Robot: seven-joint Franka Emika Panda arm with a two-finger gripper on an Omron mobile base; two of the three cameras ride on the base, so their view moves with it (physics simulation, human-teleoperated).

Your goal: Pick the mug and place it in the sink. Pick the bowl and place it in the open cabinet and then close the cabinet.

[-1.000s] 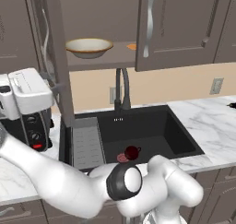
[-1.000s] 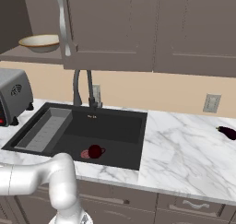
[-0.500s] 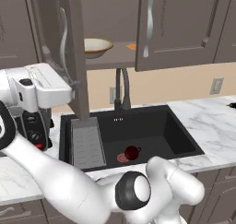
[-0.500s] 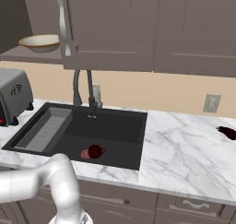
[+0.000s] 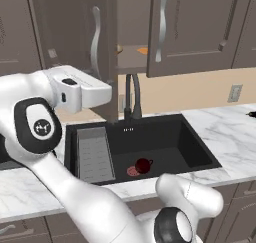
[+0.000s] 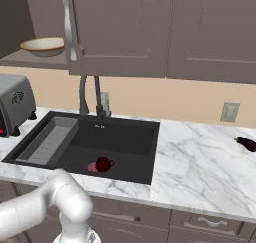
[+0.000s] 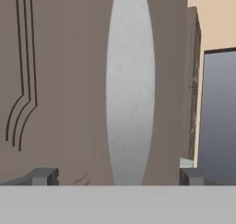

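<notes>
The mug (image 6: 103, 164) sits on the floor of the sink (image 6: 125, 137), just beside the red drain (image 6: 93, 167), so that half looks finished. The bowl (image 6: 43, 46) rests on the cabinet shelf (image 6: 30, 60), at about ten o'clock from the faucet (image 6: 89, 96) in the right base view. What remains, as I judge it, is shutting the cabinet door (image 5: 102, 42), which stands partly swung with a gap left toward the neighbouring door (image 5: 200, 29).

The gripper (image 7: 117, 177) has its jaws spread wide, holding nothing, pointed straight at the door's silver handle (image 7: 130, 87), which fills the space between the two tips in the hand view. I cannot tell whether anything touches the panel.

To do this well, I would push flat on the panel near the handle edge, following the door's arc, until that gap closes. Pressing at a slant risks sliding off the handle.
</notes>
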